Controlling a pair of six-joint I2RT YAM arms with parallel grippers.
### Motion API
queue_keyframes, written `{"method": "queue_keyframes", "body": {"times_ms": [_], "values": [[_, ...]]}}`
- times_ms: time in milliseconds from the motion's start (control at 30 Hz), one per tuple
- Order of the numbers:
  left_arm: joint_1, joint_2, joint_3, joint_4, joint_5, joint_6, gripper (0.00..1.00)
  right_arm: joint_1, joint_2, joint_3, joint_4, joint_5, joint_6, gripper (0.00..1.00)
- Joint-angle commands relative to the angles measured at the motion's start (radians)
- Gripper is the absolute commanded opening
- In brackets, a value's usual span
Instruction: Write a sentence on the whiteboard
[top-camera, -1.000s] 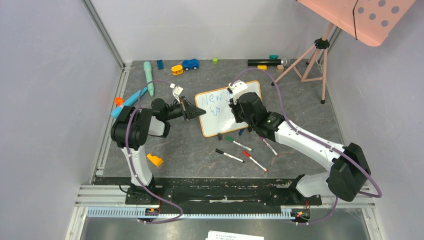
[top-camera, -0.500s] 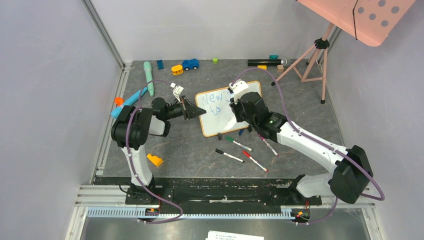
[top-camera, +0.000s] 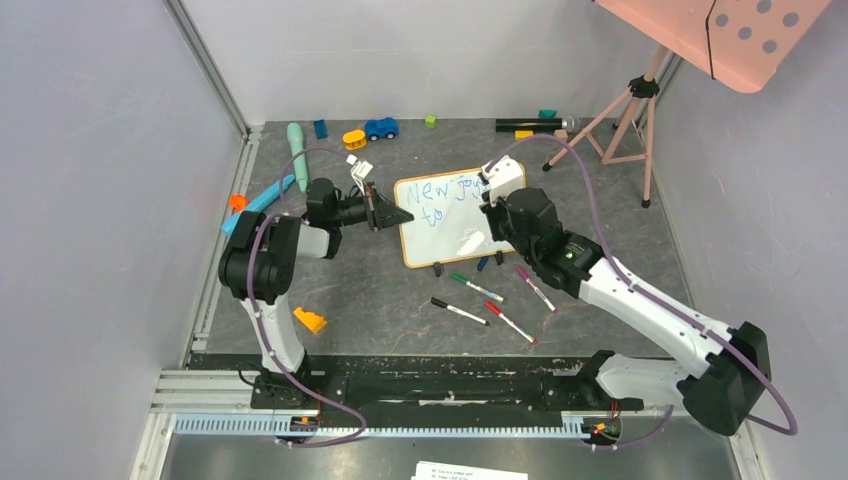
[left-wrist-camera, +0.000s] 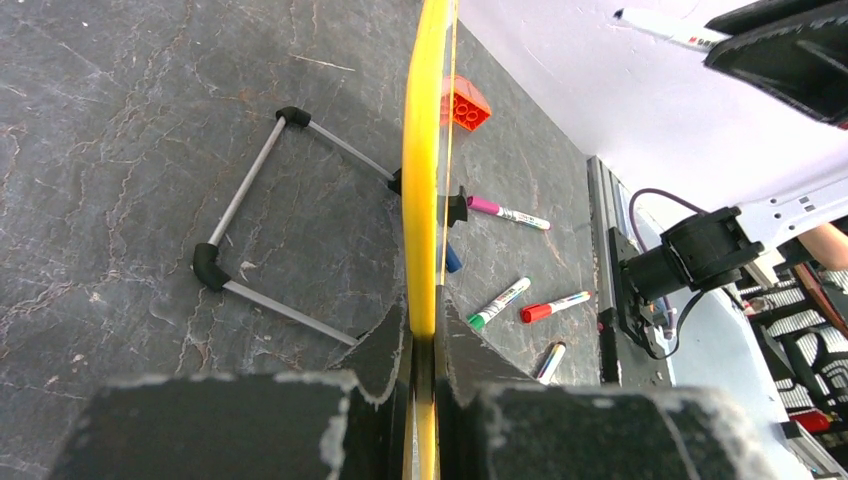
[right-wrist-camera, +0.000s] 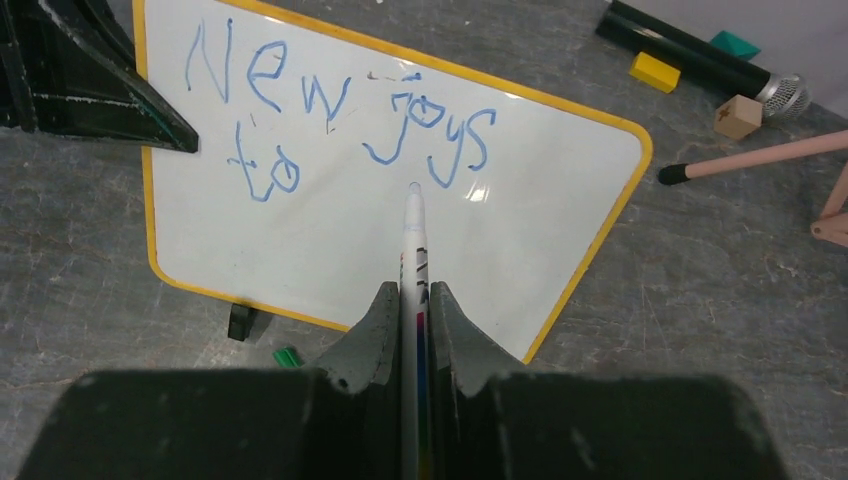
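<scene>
The whiteboard (top-camera: 462, 236) with its orange-yellow frame stands tilted near mid-table. My left gripper (top-camera: 402, 217) is shut on its left edge; in the left wrist view the frame edge (left-wrist-camera: 424, 170) runs straight up from between the fingers of that gripper (left-wrist-camera: 425, 322). The sentence (right-wrist-camera: 335, 115) reads "New joys" over "to" in blue (top-camera: 440, 192). My right gripper (right-wrist-camera: 412, 292) is shut on a white marker (right-wrist-camera: 414, 245). The marker's tip sits just under "joys", clear of the board (right-wrist-camera: 300, 245). In the top view that gripper (top-camera: 498, 208) hangs over the board's right part.
Loose markers lie in front of the board: green (top-camera: 476, 288), black (top-camera: 458, 311), red (top-camera: 510, 322) and purple (top-camera: 537, 288). A thin wire stand (left-wrist-camera: 262, 225) lies behind the board. A tripod (top-camera: 625, 112) carries a pink dotted panel (top-camera: 735, 35) at the back right. Toys line the far edge; an orange block (top-camera: 310, 320) lies near left.
My right gripper with the marker has risen and moved slightly right, uncovering "joys". The left gripper and the board's left edge have shifted slightly farther back.
</scene>
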Motion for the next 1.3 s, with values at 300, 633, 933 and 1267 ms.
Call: {"method": "queue_keyframes", "body": {"times_ms": [300, 633, 933, 1267], "values": [[-0.022, -0.079, -0.095, -0.003, -0.036, 0.150, 0.02, -0.003, -0.108, -0.153, 0.065, -0.026, 0.103, 0.00], [-0.016, -0.098, -0.091, -0.067, -0.038, 0.215, 0.02, -0.003, -0.067, -0.103, 0.038, -0.088, 0.096, 0.00], [-0.010, -0.096, -0.125, -0.052, -0.068, 0.237, 0.02, -0.003, -0.030, -0.104, 0.059, -0.121, 0.065, 0.00], [-0.007, -0.106, -0.131, -0.109, -0.052, 0.300, 0.02, -0.003, -0.049, -0.154, 0.069, -0.141, 0.059, 0.00]]}}
